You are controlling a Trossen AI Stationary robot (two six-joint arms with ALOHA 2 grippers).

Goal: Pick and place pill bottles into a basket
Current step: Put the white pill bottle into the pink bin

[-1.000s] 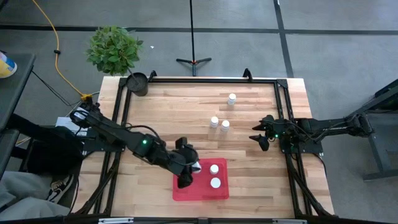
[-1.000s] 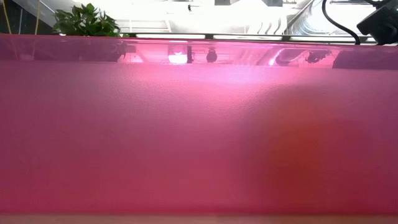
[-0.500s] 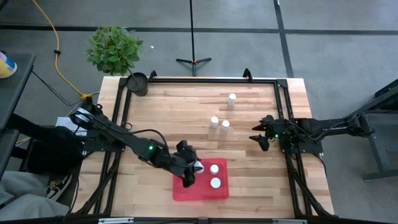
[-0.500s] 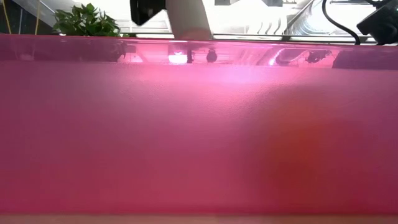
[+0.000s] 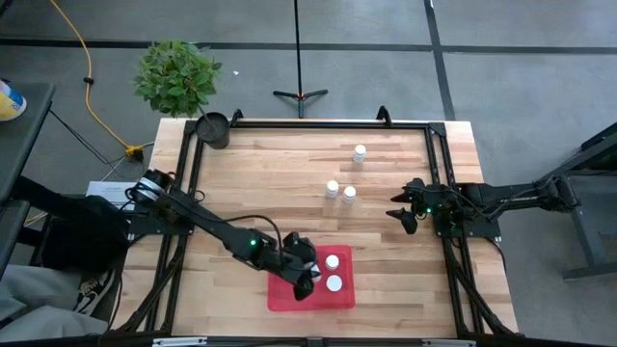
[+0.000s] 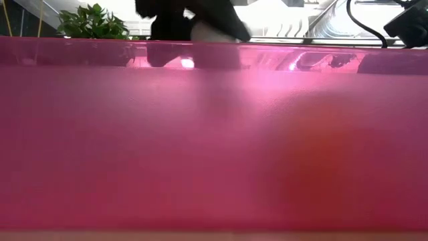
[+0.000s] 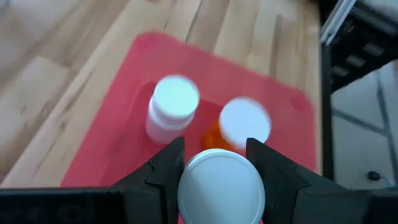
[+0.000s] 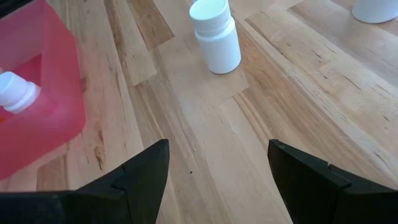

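High view: left end effector (image 5: 307, 278) grips a pill bottle (image 7: 221, 185) over the red basket (image 5: 344, 297), beside two bottles (image 5: 333, 272) already inside. Right end effector (image 5: 402, 219) waits released at the bench's (image 5: 270, 183) right side; three bottles (image 5: 339, 192) stand mid-bench.

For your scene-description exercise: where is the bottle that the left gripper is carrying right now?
In the high view, the left gripper holds that pill bottle over the red basket, on its left part, beside two bottles already inside.
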